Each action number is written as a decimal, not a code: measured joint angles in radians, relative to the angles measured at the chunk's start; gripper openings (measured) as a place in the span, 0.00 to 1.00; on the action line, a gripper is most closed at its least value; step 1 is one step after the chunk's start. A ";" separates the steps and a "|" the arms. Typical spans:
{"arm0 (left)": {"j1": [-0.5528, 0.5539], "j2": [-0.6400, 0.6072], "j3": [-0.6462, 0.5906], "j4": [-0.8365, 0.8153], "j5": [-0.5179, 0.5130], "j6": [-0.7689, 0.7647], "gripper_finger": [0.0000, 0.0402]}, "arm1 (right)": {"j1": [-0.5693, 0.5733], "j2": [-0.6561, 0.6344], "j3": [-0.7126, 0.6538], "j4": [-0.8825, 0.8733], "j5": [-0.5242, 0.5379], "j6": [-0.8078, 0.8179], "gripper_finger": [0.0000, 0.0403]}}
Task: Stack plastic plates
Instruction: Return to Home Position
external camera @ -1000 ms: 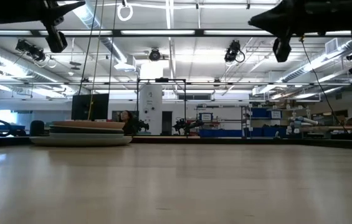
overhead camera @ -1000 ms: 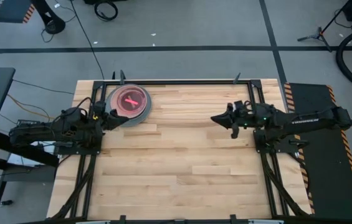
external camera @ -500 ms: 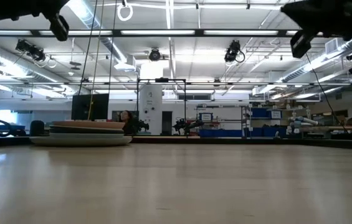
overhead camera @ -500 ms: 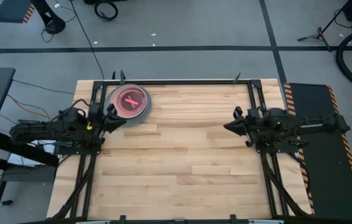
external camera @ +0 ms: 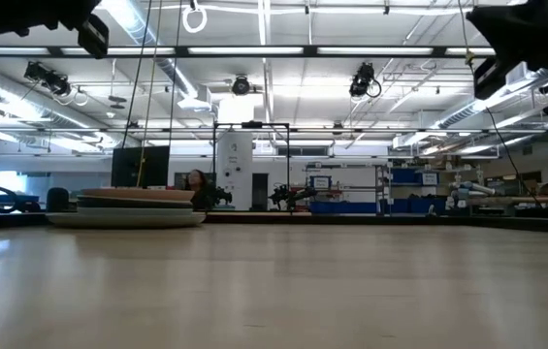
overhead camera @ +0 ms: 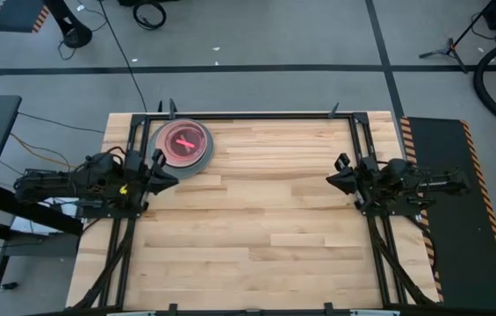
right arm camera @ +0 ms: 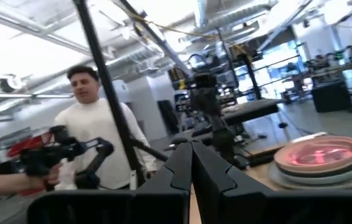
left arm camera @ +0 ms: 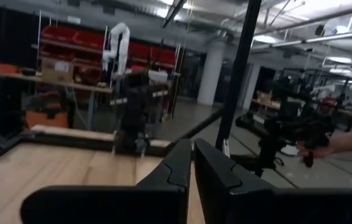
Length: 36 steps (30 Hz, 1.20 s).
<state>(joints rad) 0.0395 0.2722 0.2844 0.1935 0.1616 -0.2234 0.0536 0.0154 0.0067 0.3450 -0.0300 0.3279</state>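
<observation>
The plastic plates (overhead camera: 180, 147) stand as one stack at the table's far-left corner, a wide grey plate at the bottom and a translucent red-pink plate on top. In the low view the stack (external camera: 128, 208) rests flat on the wood. The right wrist view shows the stack (right arm camera: 319, 158) far off. My left gripper (overhead camera: 174, 178) is shut and empty, raised just near of the stack. My right gripper (overhead camera: 329, 180) is shut and empty, raised by the table's right edge. Both pairs of shut fingers show in the wrist views (left arm camera: 191, 149) (right arm camera: 192, 150).
Bare wooden table (overhead camera: 256, 228) spreads between the two arms. A black frame rail (overhead camera: 248, 114) runs along the far edge. A person in a white top (right arm camera: 95, 143) stands beyond the table's left side, and a person's hand (left arm camera: 344, 143) shows beyond the right side.
My right gripper has drawn back toward the table's right edge, staying shut. My left gripper has moved a little toward the near edge, away from the stack. The stack has stayed still.
</observation>
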 joint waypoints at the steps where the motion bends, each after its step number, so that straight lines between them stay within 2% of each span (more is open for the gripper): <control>1: 0.000 0.000 0.000 -0.013 0.000 0.000 0.07 | 0.000 0.002 0.000 -0.003 0.011 -0.003 0.04; 5: 0.000 -0.009 -0.065 0.061 0.018 0.001 0.07 | 0.000 0.004 -0.001 -0.006 0.040 -0.017 0.04; 10: 0.000 -0.037 -0.271 0.411 0.011 0.000 0.07 | 0.000 0.004 -0.001 -0.008 0.041 -0.016 0.04; 13: -0.002 -0.036 -0.260 0.322 -0.027 -0.005 0.07 | 0.000 0.004 -0.001 -0.008 0.041 0.000 0.04; 18: -0.002 -0.038 -0.273 0.309 -0.036 0.029 0.07 | 0.000 0.004 -0.001 -0.048 0.043 0.034 0.04; 23: -0.002 -0.038 -0.276 0.202 -0.118 0.052 0.07 | 0.000 0.005 -0.001 -0.123 0.062 0.102 0.04; 30: -0.002 -0.055 -0.276 0.103 -0.060 0.046 0.07 | -0.002 0.000 -0.001 -0.111 0.063 0.122 0.04; 36: 0.011 -0.203 -0.277 -0.034 -0.053 0.052 0.07 | -0.004 -0.014 -0.001 -0.144 0.049 0.119 0.04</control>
<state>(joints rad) 0.0505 0.0690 0.0078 0.1593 0.1090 -0.1715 0.0494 0.0017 0.0059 0.2013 0.0191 0.4469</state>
